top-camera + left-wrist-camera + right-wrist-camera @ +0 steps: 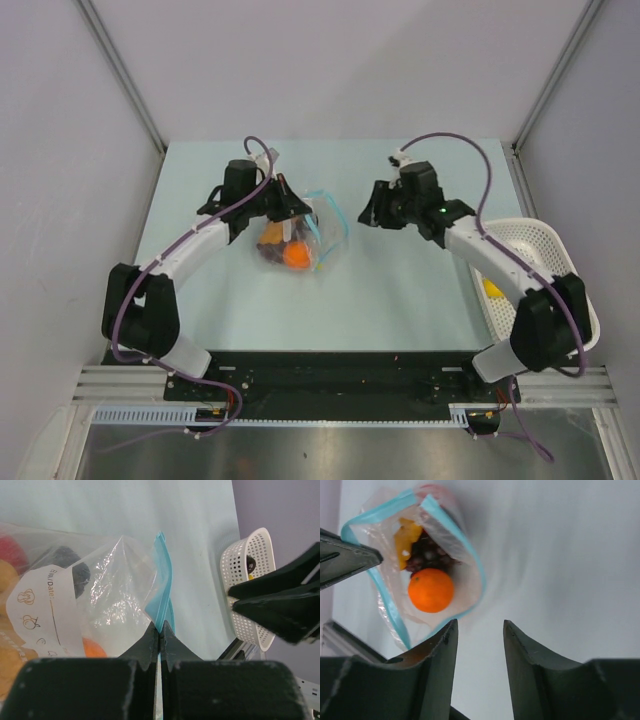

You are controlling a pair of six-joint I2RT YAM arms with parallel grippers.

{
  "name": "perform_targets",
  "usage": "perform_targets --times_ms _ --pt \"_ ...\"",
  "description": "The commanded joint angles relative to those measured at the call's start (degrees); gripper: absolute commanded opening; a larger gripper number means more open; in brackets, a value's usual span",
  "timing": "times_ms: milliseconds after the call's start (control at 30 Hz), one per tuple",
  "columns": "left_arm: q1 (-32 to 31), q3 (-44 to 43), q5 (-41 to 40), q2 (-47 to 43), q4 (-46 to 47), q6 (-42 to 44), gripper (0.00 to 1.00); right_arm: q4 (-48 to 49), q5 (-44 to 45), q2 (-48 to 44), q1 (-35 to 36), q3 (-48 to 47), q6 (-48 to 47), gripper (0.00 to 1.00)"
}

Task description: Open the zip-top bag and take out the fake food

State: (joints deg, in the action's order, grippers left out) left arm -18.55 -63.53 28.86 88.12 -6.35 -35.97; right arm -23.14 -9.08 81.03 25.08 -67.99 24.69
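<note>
We see the pale table [400, 300] with both arms bent inward over its middle. The left arm [190, 250] sweeps up from its base and curls right. The right arm [500, 260] rises past the white perforated basket [545, 240] at the table's right edge and reaches left.

The zip-top bag [320, 235] lies between the two wrists, nearer the left one, with its mouth gaping toward the right wrist camera. The left gripper [160, 630] is clenched on the bag's teal zip strip [161, 580], fingers pressed together on one lip. The right gripper [480, 625] hangs just beside the bag, its jaws spread and touching nothing.

The fake food is inside the bag: an orange ball [431, 590], dark pieces [427, 555] and a yellow piece [406, 537].
</note>
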Motion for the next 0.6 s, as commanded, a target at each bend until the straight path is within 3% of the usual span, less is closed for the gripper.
perform_targets --times_ms 0,133,267,567 --pt "0.18 -0.46 0.41 -3.39 -0.24 1.16 0.0 14.94 -10.16 7.11 5.14 -2.15 6.51 0.42" --pt "0.26 -0.81 0.14 -3.83 -1.12 1.25 0.0 21.89 -9.92 12.03 10.15 -2.33 7.2 0.41" --pt "0.18 -1.25 -0.21 -4.35 -1.82 1.34 0.0 28.04 -9.9 16.6 10.16 -2.41 12.04 0.34" --pt "-1.23 -1.07 -0.82 -5.15 -0.86 -0.51 0.0 35.27 -13.86 26.1 11.48 -3.64 16.71 0.34"
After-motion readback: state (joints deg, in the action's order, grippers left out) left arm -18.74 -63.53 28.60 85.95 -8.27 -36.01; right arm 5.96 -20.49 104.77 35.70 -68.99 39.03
